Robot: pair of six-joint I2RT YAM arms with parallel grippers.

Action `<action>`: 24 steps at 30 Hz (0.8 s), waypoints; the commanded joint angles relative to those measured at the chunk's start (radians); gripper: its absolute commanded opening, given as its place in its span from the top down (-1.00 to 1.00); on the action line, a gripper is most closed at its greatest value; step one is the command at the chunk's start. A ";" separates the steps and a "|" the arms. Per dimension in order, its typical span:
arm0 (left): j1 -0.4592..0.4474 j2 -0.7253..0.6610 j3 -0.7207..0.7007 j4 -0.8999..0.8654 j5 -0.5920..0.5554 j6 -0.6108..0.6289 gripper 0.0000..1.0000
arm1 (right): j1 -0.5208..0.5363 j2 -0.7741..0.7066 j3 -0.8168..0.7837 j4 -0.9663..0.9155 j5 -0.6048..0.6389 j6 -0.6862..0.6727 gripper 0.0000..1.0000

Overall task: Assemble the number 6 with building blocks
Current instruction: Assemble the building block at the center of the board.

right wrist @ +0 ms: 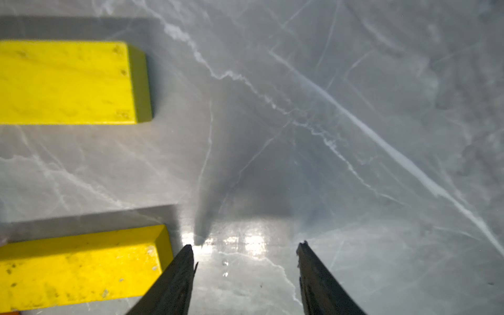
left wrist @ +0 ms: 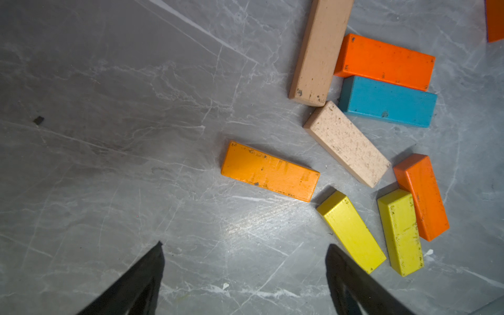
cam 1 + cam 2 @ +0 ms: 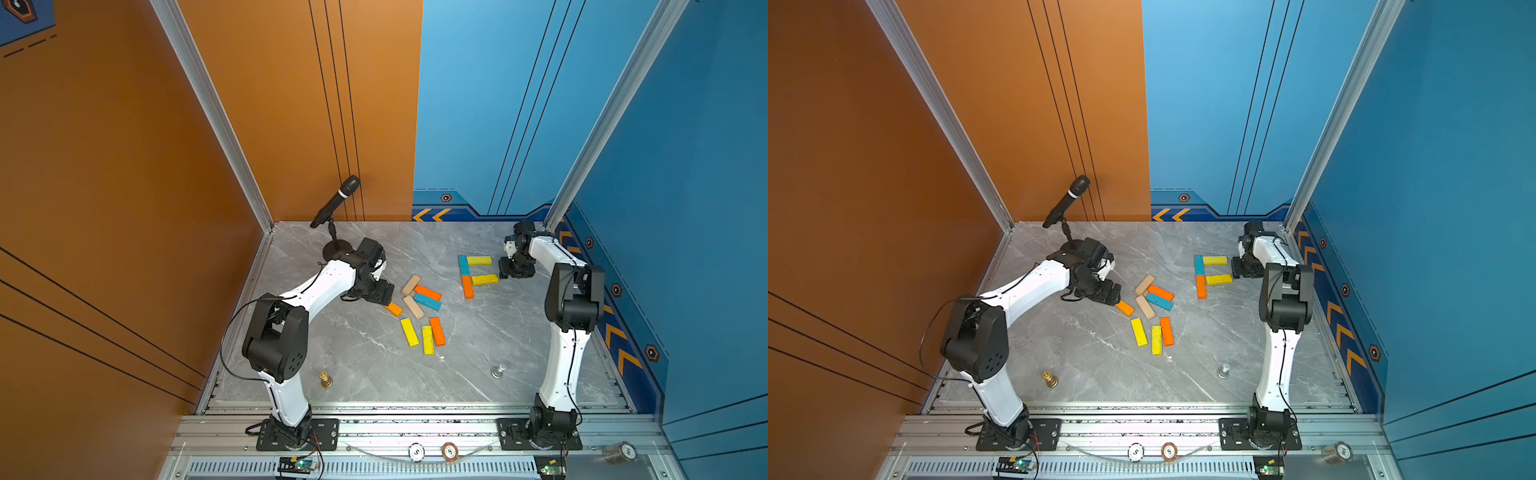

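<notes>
Left end effector [image 2: 244, 244] gapes empty; right end effector [image 1: 245, 244] released beside yellow block [image 1: 81, 267]

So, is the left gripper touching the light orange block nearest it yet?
Apart. The left wrist view shows bare table between the light orange block and the open left gripper, whose jaws hold nothing.

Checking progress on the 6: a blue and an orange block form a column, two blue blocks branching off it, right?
No: the branches are yellow, the upper yellow block and lower yellow block, as a top view shows. The rest holds.
</notes>
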 commanded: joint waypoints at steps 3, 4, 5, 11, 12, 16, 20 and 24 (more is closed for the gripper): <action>-0.010 0.016 0.028 -0.021 -0.015 0.013 -0.85 | 0.000 0.016 0.034 -0.054 -0.033 -0.028 -0.28; -0.011 0.016 0.029 -0.021 -0.016 0.013 -0.85 | 0.002 0.015 0.034 -0.055 -0.034 -0.027 -0.28; -0.011 0.017 0.029 -0.021 -0.015 0.013 -0.85 | 0.002 0.015 0.034 -0.055 -0.037 -0.026 -0.29; -0.012 0.018 0.028 -0.021 -0.014 0.012 -0.85 | 0.009 0.020 0.039 -0.068 -0.041 -0.019 -0.32; -0.012 0.018 0.028 -0.021 -0.013 0.012 -0.85 | 0.009 0.019 0.042 -0.073 -0.042 -0.018 -0.32; -0.012 0.018 0.028 -0.021 -0.013 0.013 -0.85 | 0.009 0.014 0.043 -0.082 -0.038 -0.018 -0.34; -0.012 0.018 0.030 -0.021 -0.011 0.012 -0.85 | 0.009 0.012 0.045 -0.084 -0.041 -0.018 -0.34; -0.014 0.020 0.029 -0.021 -0.011 0.013 -0.85 | 0.010 0.011 0.045 -0.085 -0.050 -0.017 -0.35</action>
